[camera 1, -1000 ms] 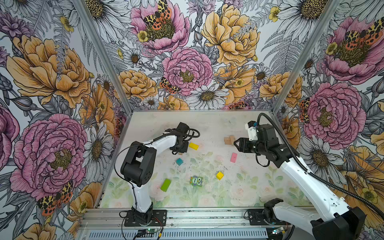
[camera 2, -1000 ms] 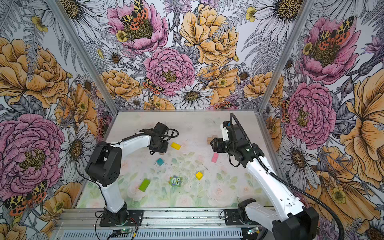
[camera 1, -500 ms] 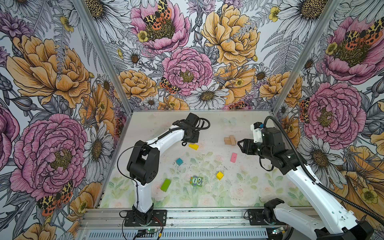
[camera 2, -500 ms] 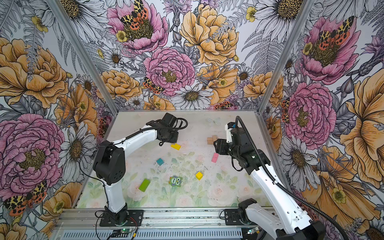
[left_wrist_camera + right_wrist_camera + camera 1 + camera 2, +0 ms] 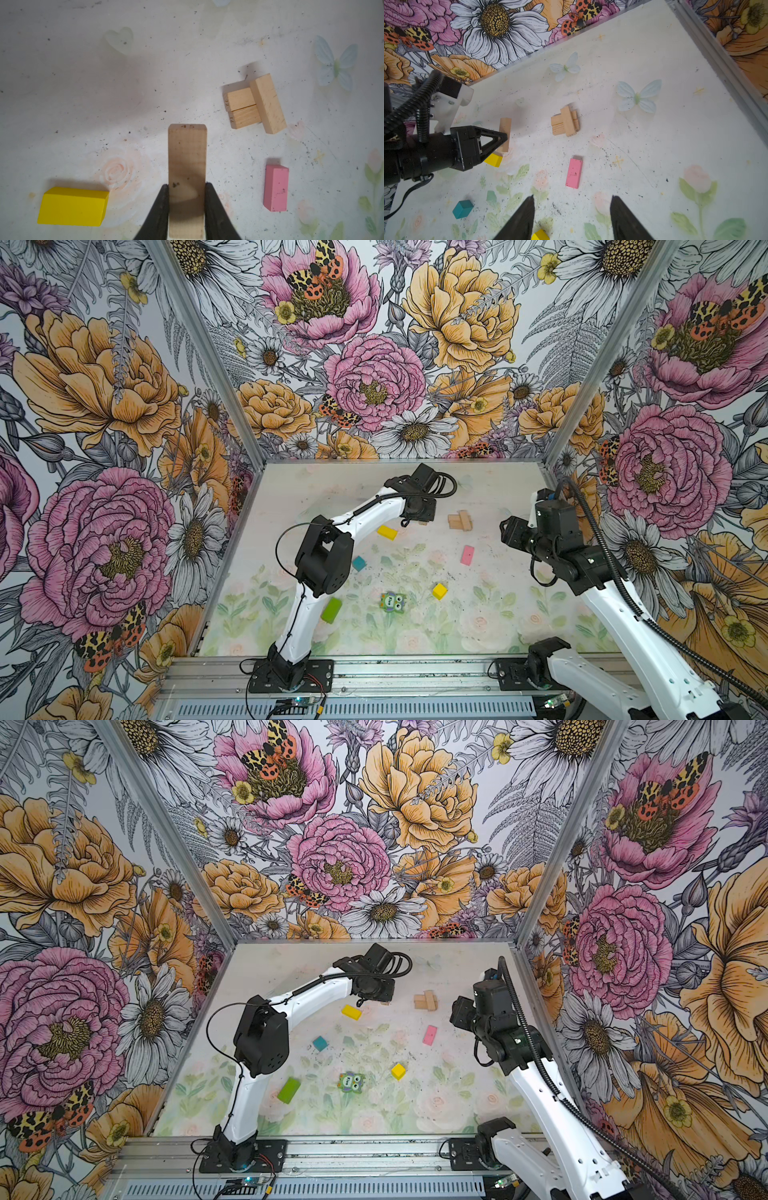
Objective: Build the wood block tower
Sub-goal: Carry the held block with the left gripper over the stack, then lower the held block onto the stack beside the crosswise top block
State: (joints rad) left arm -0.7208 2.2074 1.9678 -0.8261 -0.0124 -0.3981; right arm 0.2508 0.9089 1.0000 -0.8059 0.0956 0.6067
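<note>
The tower (image 5: 460,520) (image 5: 425,1000) is two plain tan bars lying side by side with a third laid crosswise on top (image 5: 267,104). My left gripper (image 5: 187,186) is shut on another tan bar (image 5: 187,158), held above the table a little left of the tower in both top views. The right wrist view shows that bar (image 5: 505,133) held level in the fingers. My right gripper (image 5: 572,200) is open and holds nothing; it hovers right of the tower, above the pink block (image 5: 574,173).
Loose on the mat are a yellow bar (image 5: 387,532), a teal cube (image 5: 358,563), a yellow cube (image 5: 439,591), a green owl block (image 5: 393,601) and a lime-green block (image 5: 331,610). The back wall stands close behind the tower.
My left gripper has carried the tan bar up off the mat and to the right, past the yellow bar toward the tower. The right arm has drawn back to the right.
</note>
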